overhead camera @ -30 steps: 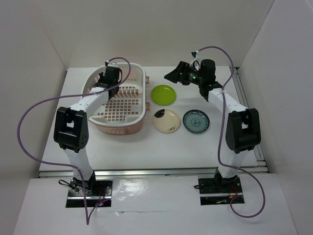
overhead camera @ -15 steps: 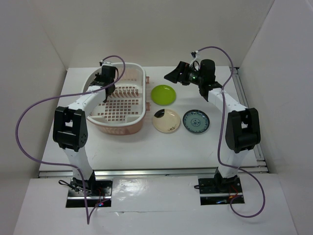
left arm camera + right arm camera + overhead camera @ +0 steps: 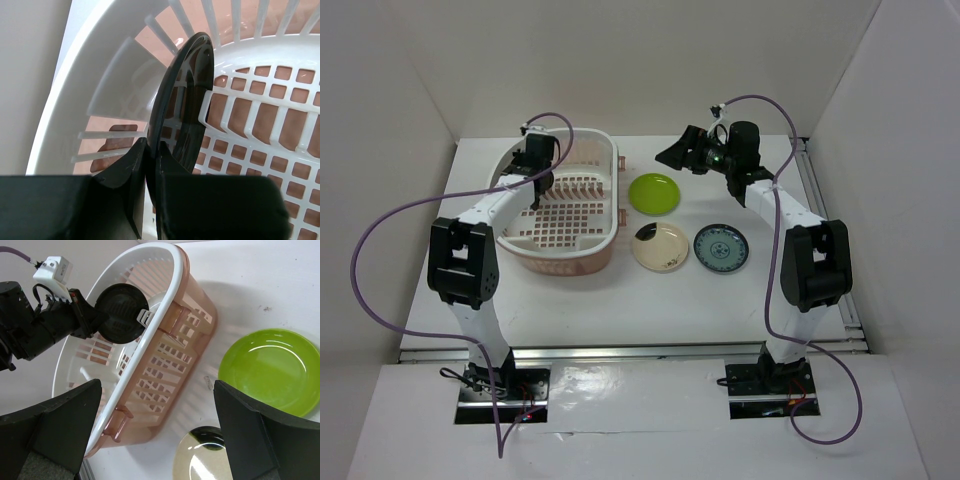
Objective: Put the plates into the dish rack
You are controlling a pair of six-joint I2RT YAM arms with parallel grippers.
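Over the pale pink plastic oval dish rack (image 3: 560, 262) is the glossy black round plate (image 3: 187, 100), held edge-on so it can drop between the dividers (image 3: 582, 187); my left claw (image 3: 152, 165) pinches its rim. My right claw (image 3: 668, 155) hangs spread wide near the lime green round plate (image 3: 654, 192).

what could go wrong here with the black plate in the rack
The left gripper pinches the black plate only by its rim, on edge; it could slip or twist.
If let go before it sits between the dividers, it may tip flat onto the floor of the rack.
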